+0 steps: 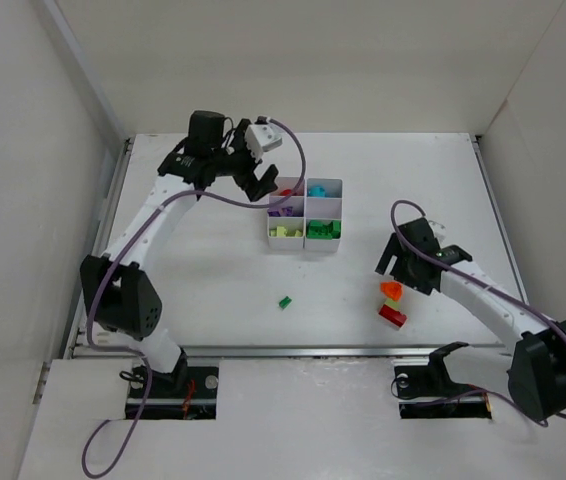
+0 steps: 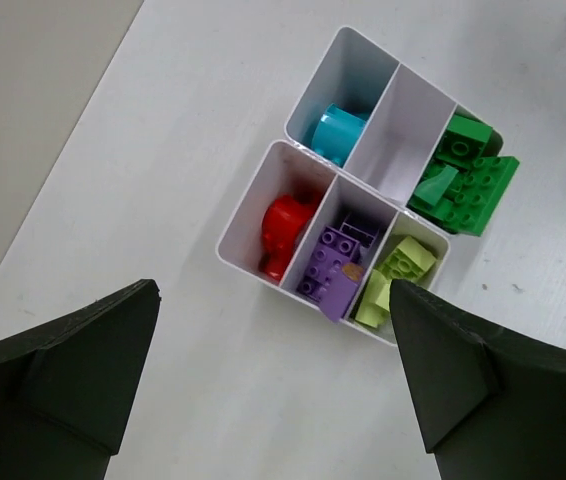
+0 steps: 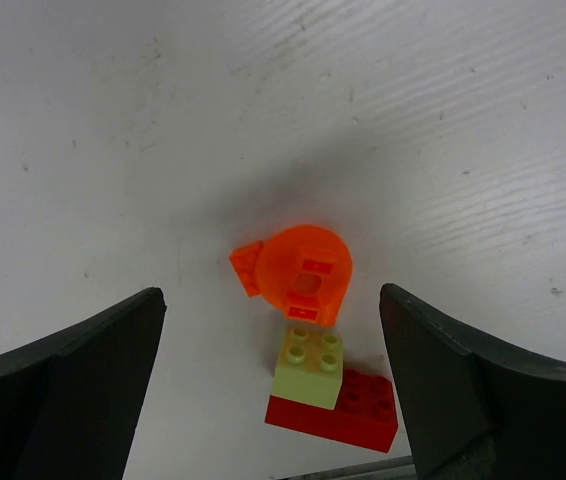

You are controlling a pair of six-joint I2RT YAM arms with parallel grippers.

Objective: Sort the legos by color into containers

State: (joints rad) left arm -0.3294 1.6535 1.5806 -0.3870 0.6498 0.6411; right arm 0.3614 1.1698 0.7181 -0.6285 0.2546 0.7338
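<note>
The white six-compartment tray sits mid-table and also shows in the left wrist view. It holds a red lego, purple legos, yellow-green legos, a cyan lego and green legos; one compartment is empty. My left gripper hangs open and empty above the tray's left edge. My right gripper is open and empty above an orange round lego, a yellow-green brick and a red brick.
A lone green lego lies on the table in front of the tray. White walls enclose the table on the left, back and right. A metal rail runs along the near edge.
</note>
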